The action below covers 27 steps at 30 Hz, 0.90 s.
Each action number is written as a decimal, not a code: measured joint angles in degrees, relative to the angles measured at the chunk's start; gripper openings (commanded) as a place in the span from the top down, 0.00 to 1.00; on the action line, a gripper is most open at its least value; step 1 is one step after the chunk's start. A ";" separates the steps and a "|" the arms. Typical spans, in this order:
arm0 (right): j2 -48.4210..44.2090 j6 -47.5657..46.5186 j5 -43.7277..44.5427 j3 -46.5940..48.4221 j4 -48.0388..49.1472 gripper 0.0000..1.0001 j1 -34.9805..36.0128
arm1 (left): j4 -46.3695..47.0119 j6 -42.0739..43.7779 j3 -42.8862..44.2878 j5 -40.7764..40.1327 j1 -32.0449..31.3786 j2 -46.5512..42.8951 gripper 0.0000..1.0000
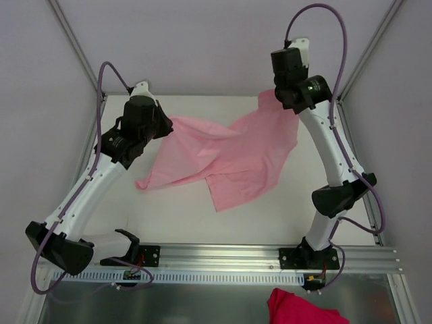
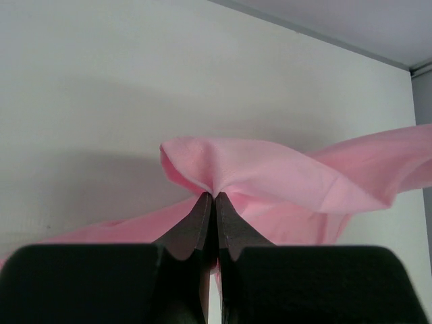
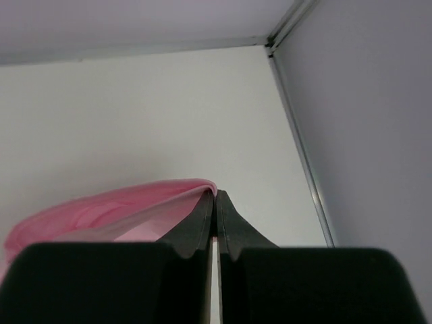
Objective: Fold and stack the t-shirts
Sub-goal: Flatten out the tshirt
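Note:
One pale-pink t-shirt (image 1: 229,158) hangs crumpled between my two grippers, its lower part draped on the white table (image 1: 182,216). My left gripper (image 1: 166,125) holds its left end, and in the left wrist view the left gripper (image 2: 214,196) is shut on a bunched fold of the t-shirt (image 2: 283,179). My right gripper (image 1: 286,101) holds the far right end near the back. From the right wrist, the right gripper (image 3: 216,192) is shut on the rolled edge of the t-shirt (image 3: 115,206).
A crimson cloth (image 1: 304,309) lies on the metal shelf in front of the arm rail (image 1: 270,254). Metal frame posts (image 1: 74,47) and grey walls bound the table. Its back right corner (image 3: 270,48) is close to the right gripper.

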 measured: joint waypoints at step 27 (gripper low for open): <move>-34.71 -7.26 -8.11 -14.67 15.52 0.99 0.22 | 2.99 -0.26 7.08 12.70 4.50 -3.34 1.00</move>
